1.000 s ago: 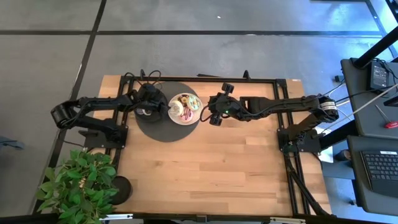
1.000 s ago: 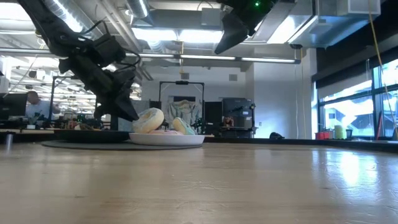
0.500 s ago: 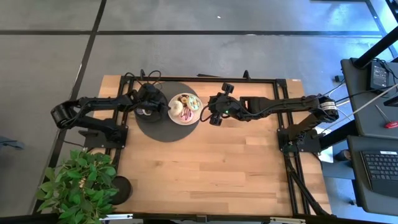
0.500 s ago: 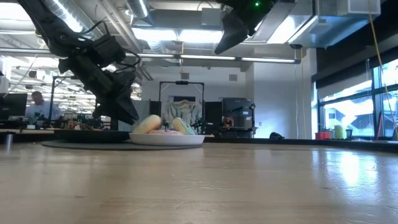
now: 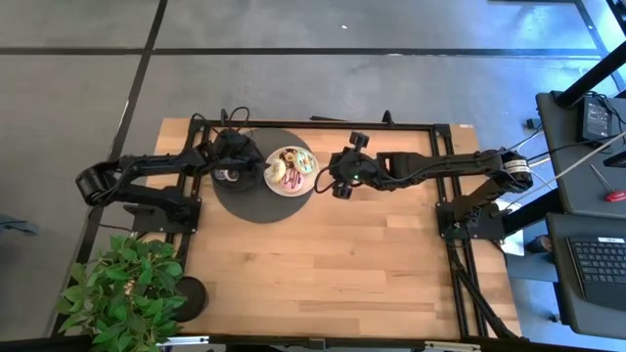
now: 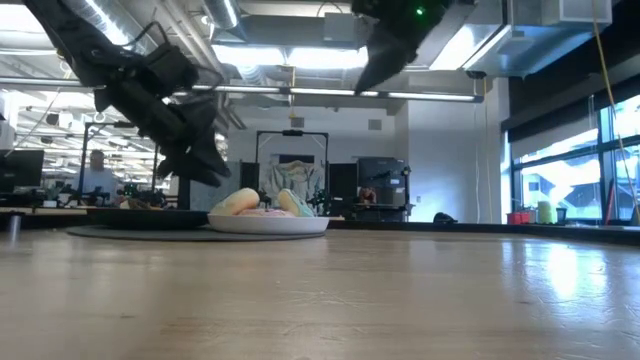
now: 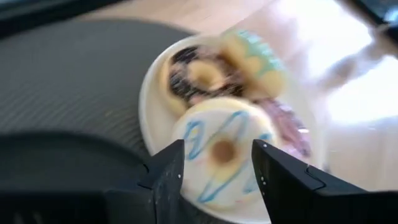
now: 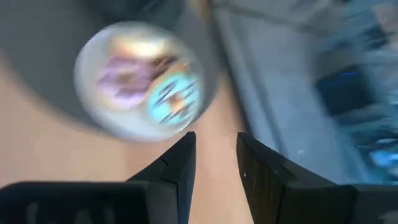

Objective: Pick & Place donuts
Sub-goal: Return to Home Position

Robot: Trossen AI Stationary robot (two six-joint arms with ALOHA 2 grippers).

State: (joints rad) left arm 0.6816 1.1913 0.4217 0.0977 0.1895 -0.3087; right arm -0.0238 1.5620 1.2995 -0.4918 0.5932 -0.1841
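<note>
A round white plate [image 5: 305,186] sits on a black round mat [image 5: 245,200] at the table's far middle. Several donuts lie on it: a cream-yellow one with blue stripes [image 7: 219,163], a chocolate one [image 7: 193,78], a green-iced one [image 7: 258,59] and a pink one [image 7: 285,121]. My left gripper [image 7: 217,148] hangs open just above the plate's left side, its fingers either side of the cream donut and clear of it [image 6: 238,201]. My right gripper [image 5: 334,187] hovers high off the plate's right edge, mostly shut and empty [image 8: 216,152].
A potted plant [image 5: 122,293] and a small black disc [image 5: 191,291] stand at the near left corner. The table's bare wood [image 5: 333,264] stretches across the near half. A person [image 6: 97,170] shows in the room beyond the table.
My left gripper has opened and let go of the cream-yellow donut. The donut, held tilted up over the plate's left side a second ago, has dropped and now lies low among the others on the plate.
</note>
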